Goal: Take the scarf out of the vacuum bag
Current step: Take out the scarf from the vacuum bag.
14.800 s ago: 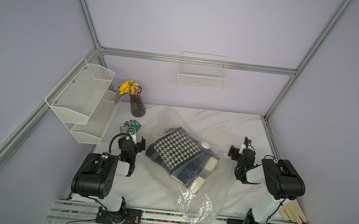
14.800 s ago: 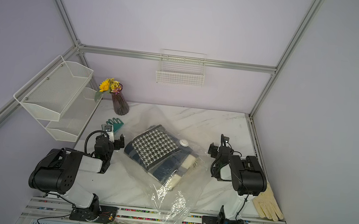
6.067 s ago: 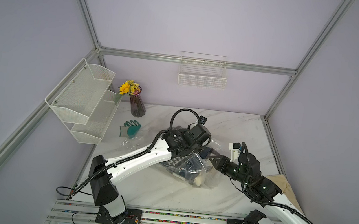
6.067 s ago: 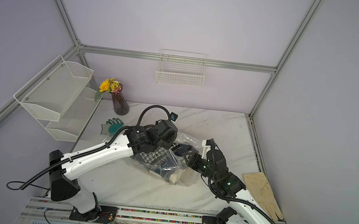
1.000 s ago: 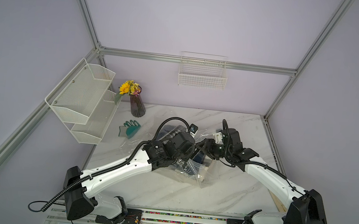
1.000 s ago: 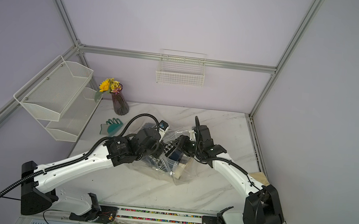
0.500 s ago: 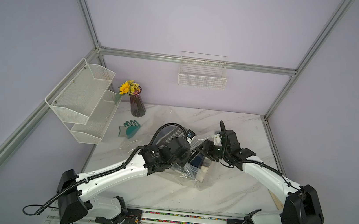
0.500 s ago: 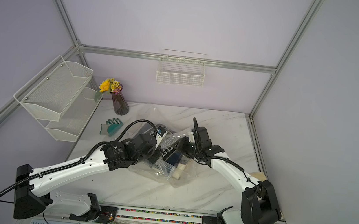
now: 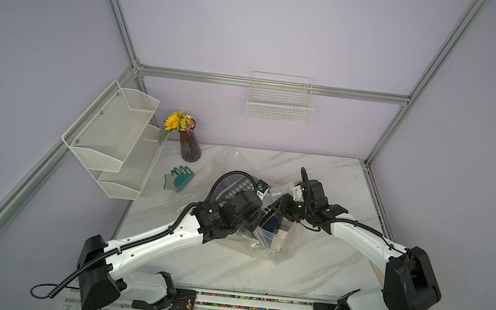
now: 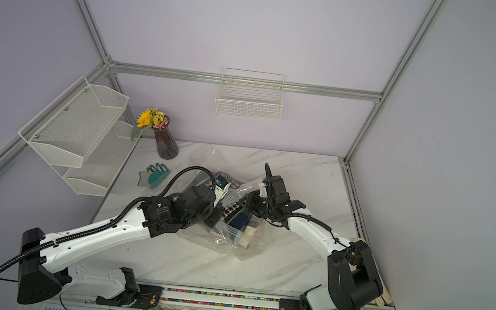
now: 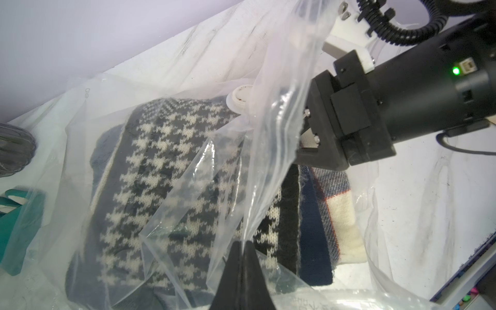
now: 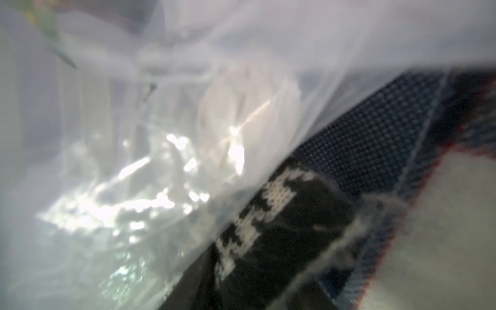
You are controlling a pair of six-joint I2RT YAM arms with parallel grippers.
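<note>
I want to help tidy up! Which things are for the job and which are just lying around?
For the job: crinkly clear plastic vacuum bag; black-and-white houndstooth knitted scarf.
Lying about: teal glove; purple vase of yellow flowers; white wire basket.

Lilac walls (image 9: pixel 287 23), aluminium frame (image 9: pixel 273 85); wire basket (image 9: pixel 279 108) on back wall, mesh shelf (image 9: pixel 109 133) on side wall, marble tabletop (image 9: pixel 227 268).

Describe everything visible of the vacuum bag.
The vacuum bag is clear, crinkly plastic film, large and loose, with a round white valve cap on one face. It lies crumpled on the marble table. The left gripper is shut on a fold of its film and holds that part up taut. Inside lie a houndstooth scarf and navy-and-cream cloth. The right gripper reaches into its open end, fingertips hidden by film.
</note>
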